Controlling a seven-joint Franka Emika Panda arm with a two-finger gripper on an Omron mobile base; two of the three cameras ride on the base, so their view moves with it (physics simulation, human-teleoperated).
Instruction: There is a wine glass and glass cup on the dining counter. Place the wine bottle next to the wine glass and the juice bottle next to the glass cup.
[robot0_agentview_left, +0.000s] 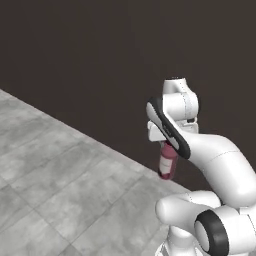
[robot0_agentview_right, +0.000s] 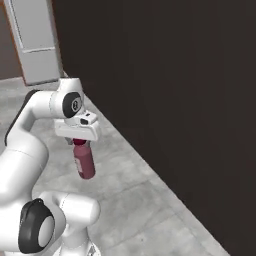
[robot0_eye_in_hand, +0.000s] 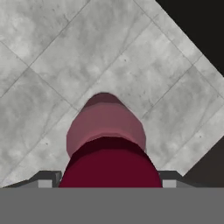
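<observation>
I hold juice bottle (robot0_agentview_right: 85, 161) by cap end in gripper (robot0_agentview_right: 80, 142), jaws clamped wide around it. Bottle hangs slightly tilted, high above grey tiled floor (robot0_agentview_left: 55, 170), beside dark wall (robot0_agentview_right: 165, 100). Risks, my judgement: bottle swings or slips during drive; drop means fall to floor. Counter, glasses unseen; I can't judge placement.
</observation>
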